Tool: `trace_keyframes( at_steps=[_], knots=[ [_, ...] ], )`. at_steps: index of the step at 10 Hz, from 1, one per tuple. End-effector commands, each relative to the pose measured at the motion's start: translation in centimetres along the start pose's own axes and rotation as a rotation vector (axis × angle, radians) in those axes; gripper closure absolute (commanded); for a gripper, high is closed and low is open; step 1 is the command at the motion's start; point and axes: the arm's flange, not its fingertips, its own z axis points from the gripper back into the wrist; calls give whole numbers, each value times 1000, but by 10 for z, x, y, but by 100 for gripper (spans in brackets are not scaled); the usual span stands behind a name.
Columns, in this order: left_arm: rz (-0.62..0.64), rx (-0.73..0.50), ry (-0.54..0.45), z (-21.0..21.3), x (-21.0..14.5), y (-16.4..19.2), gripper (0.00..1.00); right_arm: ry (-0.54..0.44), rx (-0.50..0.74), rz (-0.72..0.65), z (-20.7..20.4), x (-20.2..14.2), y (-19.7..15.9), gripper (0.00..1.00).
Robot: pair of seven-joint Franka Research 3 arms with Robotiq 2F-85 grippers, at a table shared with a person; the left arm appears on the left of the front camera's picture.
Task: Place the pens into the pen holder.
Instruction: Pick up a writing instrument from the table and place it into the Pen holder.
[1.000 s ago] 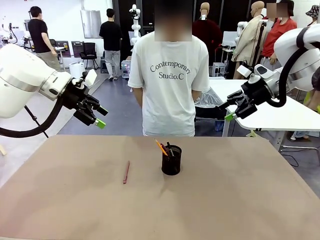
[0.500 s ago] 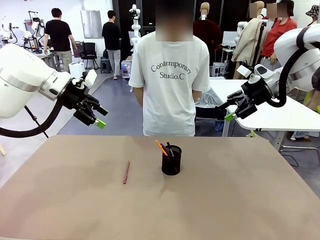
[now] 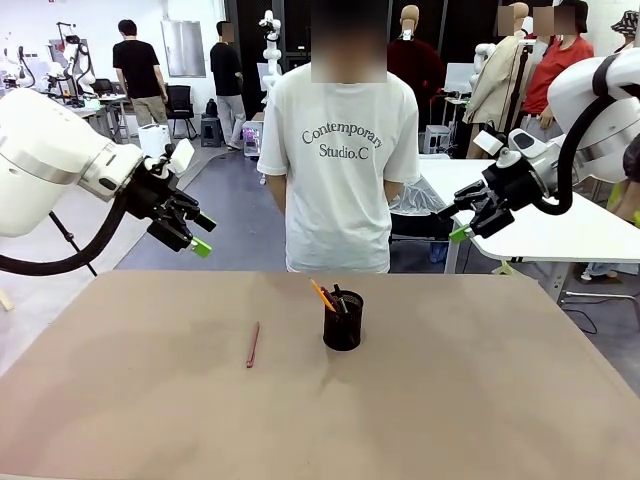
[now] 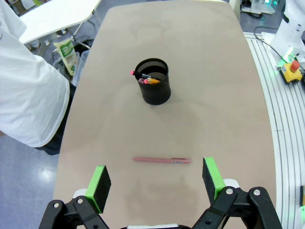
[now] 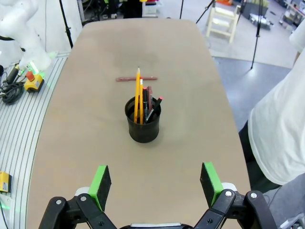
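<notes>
Seeing both grippers, left (image 3: 197,232) and right (image 3: 459,221), spread wide and empty, high at frame edges. Holder (image 3: 343,320) centre; pen (image 3: 252,344) flat, left of it. I expect a thin pen slipping from the pinch.

A workshop scene behind a brown table

A person in a white T-shirt (image 3: 340,160) stands at the far edge of the brown table (image 3: 450,400). A white table (image 3: 560,225) stands behind to the right, a black office chair (image 3: 180,105) far back left, and a red button box (image 4: 291,70) sits beside the tabletop.
</notes>
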Motion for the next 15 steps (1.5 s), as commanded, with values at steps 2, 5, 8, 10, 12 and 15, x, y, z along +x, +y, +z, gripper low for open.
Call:
trace_keyframes(
  at_steps=[2, 5, 8, 10, 12, 15],
  knots=[
    [0, 0, 0, 0, 0, 0, 0, -1, -1, 6, 1, 3, 1, 0],
    [345, 80, 225, -32, 9, -4, 0, -1, -1, 6, 1, 3, 1, 0],
    [515, 164, 432, -80, 5, -17, 0, -1, -1, 6, 1, 3, 1, 0],
    [460, 65, 361, -111, 12, -31, 0, -1, -1, 6, 1, 3, 1, 0],
    [481, 125, 402, -105, 7, -27, 0, -1, -1, 6, 1, 3, 1, 0],
    [481, 125, 402, -105, 7, -27, 0, -1, -1, 6, 1, 3, 1, 0]
  ],
)
